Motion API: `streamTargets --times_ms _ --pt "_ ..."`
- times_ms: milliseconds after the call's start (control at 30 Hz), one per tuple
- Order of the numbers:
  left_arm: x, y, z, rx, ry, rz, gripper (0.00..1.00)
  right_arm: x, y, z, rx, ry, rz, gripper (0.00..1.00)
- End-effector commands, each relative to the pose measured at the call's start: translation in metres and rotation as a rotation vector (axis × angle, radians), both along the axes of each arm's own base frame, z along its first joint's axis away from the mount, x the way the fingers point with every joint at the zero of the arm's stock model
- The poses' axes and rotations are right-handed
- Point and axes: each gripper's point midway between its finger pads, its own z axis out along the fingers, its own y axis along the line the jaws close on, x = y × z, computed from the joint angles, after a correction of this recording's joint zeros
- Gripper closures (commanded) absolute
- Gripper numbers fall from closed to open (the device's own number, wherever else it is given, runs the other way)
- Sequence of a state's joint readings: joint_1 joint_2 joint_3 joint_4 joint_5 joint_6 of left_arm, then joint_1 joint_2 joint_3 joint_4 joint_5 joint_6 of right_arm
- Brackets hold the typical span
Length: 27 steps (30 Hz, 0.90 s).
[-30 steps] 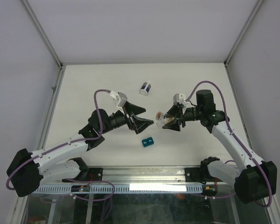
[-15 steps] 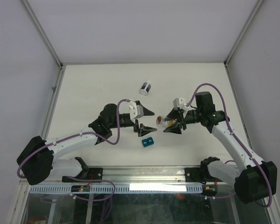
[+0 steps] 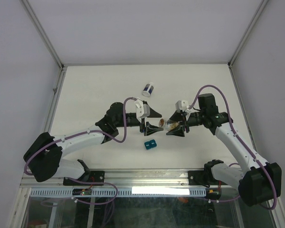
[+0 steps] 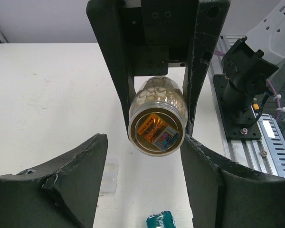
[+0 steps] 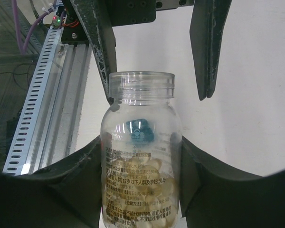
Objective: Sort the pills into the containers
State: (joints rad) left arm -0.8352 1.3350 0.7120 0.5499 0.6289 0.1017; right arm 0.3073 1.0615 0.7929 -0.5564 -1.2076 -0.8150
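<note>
your right hand (image 3: 175,126) was clenched on the clear bottle (image 5: 141,166), holding it on its side above the middle of the surface (image 3: 95,85), with the pills (image 5: 142,199) pale inside it. your left hand (image 3: 151,122) stood released, one finger either side of the bottle's neck, touching nothing i could see. i judged this the step of taking hold of the neck end. next you needed to centre the left hand there and clench squarely, without twisting the bottle askew.

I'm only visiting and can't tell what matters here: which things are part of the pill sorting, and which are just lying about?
In the job: pill bottle with pills inside, held by right tool; left tool at its mouth; teal pill box.
Lying about: white jar.
</note>
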Motion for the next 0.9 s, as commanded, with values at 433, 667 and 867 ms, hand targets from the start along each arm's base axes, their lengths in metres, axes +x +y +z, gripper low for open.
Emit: streamTargets --times_ms 433,667,867 --pt "0.0 -0.005 0.044 -0.128 -0.052 -0.035 0.39 0.005 0.006 0.015 0.013 -0.054 0.023 1.0" --pt "-0.002 -0.008 0.036 -0.104 -0.026 -0.061 0.53 0.005 0.006 0.016 0.013 -0.056 0.023 1.0" --pt "-0.004 -0.008 0.033 -0.091 0.02 -0.069 0.78 0.006 0.006 0.015 0.009 -0.054 0.019 1.0"
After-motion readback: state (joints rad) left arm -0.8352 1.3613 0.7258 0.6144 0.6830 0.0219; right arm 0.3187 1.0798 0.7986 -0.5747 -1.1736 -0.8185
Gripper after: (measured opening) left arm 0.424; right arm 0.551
